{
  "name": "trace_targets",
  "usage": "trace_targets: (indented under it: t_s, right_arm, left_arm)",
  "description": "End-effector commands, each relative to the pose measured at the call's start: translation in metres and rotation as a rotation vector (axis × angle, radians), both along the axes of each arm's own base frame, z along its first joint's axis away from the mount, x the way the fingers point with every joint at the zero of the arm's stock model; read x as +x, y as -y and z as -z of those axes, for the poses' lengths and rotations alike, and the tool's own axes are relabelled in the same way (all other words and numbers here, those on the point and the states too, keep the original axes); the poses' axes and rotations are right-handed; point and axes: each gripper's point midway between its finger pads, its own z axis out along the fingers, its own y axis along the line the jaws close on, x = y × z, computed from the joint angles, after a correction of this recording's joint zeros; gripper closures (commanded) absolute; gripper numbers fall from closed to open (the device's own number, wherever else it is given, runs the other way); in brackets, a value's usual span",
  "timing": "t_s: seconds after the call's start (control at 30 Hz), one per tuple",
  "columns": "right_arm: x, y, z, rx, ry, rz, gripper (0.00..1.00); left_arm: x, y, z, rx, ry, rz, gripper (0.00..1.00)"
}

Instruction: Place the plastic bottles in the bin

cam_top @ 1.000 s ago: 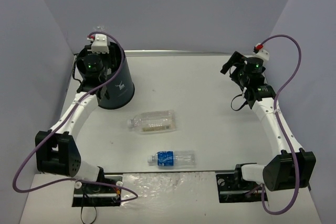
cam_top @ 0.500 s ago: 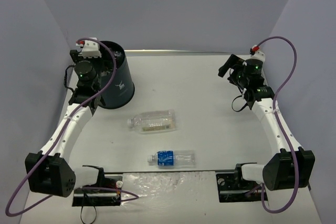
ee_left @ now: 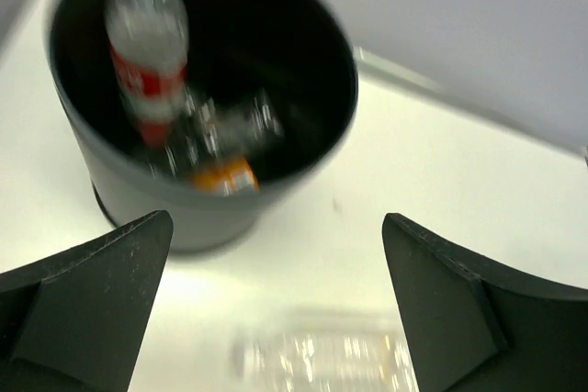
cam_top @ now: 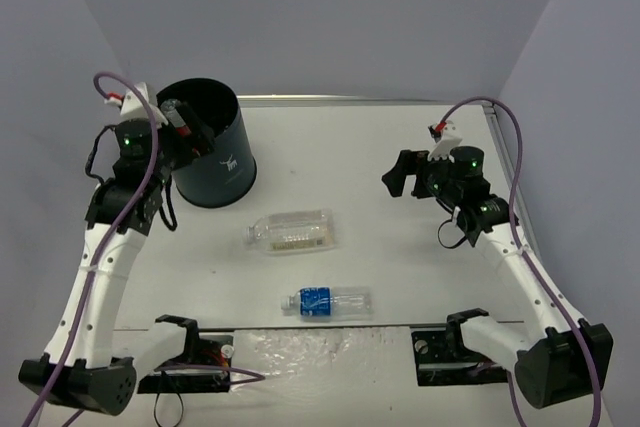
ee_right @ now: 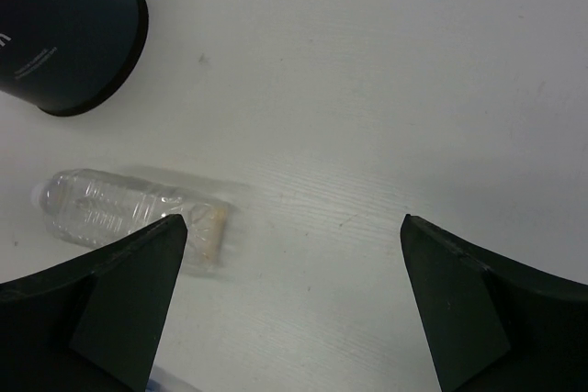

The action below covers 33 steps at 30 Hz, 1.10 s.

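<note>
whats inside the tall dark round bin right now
In the tall dark round bin: a clear red-labelled bottle, an orange bottle, blurred clear plastic. Anything beneath them is hidden.

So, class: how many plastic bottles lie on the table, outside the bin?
2: the wide ribbed bottle mid-table, near the bin; the blue-labelled bottle closer to the arms' bases.

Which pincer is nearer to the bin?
Left. The left pincer hangs at the rim of the bin; the right pincer sits well off to its right.
</note>
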Motion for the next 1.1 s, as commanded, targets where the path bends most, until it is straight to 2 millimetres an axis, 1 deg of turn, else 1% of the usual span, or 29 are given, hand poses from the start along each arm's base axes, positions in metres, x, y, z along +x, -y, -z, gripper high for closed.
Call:
trace_targets:
  t_s: [0.0,0.07,0.1,0.17,0.2,0.27,0.3,0.37,0.4,0.43,0.5,0.53,0.57,0.63,0.7,0.77,0.83,0.9,0.93,1.07]
  right_arm:
    - [0.002,0.01,-0.018,0.027,0.08,0.081,0.0]
    - [-0.002,0.012,-0.018,0.049,0.079,0.099,0.0]
    - [-0.005,0.012,-0.02,0.071,0.077,0.112,0.0]
    - [-0.009,0.013,-0.024,0.122,0.071,0.151,0.0]
    - [-0.011,0.014,-0.021,0.134,0.062,0.166,0.0]
    - [-0.017,0.018,-0.022,0.162,0.067,0.198,0.0]
    - [-0.018,0.021,-0.018,0.166,0.059,0.217,0.0]
    - [-0.021,0.026,-0.017,0.174,0.066,0.257,0.0]
    - [-0.022,0.028,-0.014,0.173,0.064,0.264,0.0]
    - [-0.023,0.029,-0.015,0.174,0.068,0.268,0.0]
    - [-0.024,0.031,-0.014,0.172,0.071,0.277,0.0]
    - [-0.025,0.03,-0.014,0.17,0.073,0.271,0.0]
    - [-0.026,0.03,-0.014,0.168,0.073,0.264,0.0]
    - [-0.027,0.029,-0.015,0.166,0.073,0.252,0.0]
    - [-0.027,0.028,-0.014,0.163,0.073,0.246,0.0]
    - [-0.026,0.028,-0.012,0.149,0.069,0.24,0.0]
    - [-0.023,0.027,-0.007,0.141,0.052,0.242,0.0]
    - [-0.021,0.027,-0.002,0.135,0.033,0.242,0.0]
    - [-0.02,0.027,0.0,0.132,0.028,0.244,0.0]
    - [-0.016,0.028,0.011,0.115,-0.003,0.257,0.0]
  left_arm:
    - [-0.058,0.04,0.055,-0.199,-0.221,0.123,0.03]
    - [-0.076,0.053,0.062,-0.201,-0.228,0.157,0.03]
    - [-0.082,0.054,0.072,-0.191,-0.25,0.152,0.03]
    - [-0.096,0.069,0.079,-0.189,-0.264,0.193,0.03]
    - [-0.101,0.075,0.081,-0.2,-0.273,0.208,0.03]
    - [-0.116,0.09,0.095,-0.211,-0.335,0.236,0.03]
    - [-0.118,0.092,0.102,-0.238,-0.367,0.196,0.03]
    - [-0.125,0.086,0.129,-0.287,-0.453,0.055,0.03]
    - [-0.128,0.086,0.14,-0.285,-0.478,0.025,0.03]
    - [-0.129,0.083,0.15,-0.293,-0.498,-0.014,0.03]
    - [-0.13,0.086,0.172,-0.394,-0.538,-0.131,0.03]
    - [-0.129,0.083,0.183,-0.474,-0.548,-0.239,0.03]
    - [-0.13,0.077,0.193,-0.536,-0.545,-0.337,0.03]
    - [-0.13,0.059,0.205,-0.594,-0.499,-0.483,0.03]
    - [-0.126,0.047,0.213,-0.686,-0.427,-0.587,0.03]
    - [-0.12,0.045,0.215,-0.772,-0.381,-0.645,0.03]
    - [-0.115,0.044,0.218,-0.818,-0.362,-0.704,0.03]
    - [-0.113,0.045,0.227,-0.822,-0.38,-0.762,0.03]
    - [-0.111,0.047,0.225,-0.84,-0.379,-0.767,0.03]
    - [-0.095,0.062,0.241,-0.849,-0.418,-0.825,0.03]
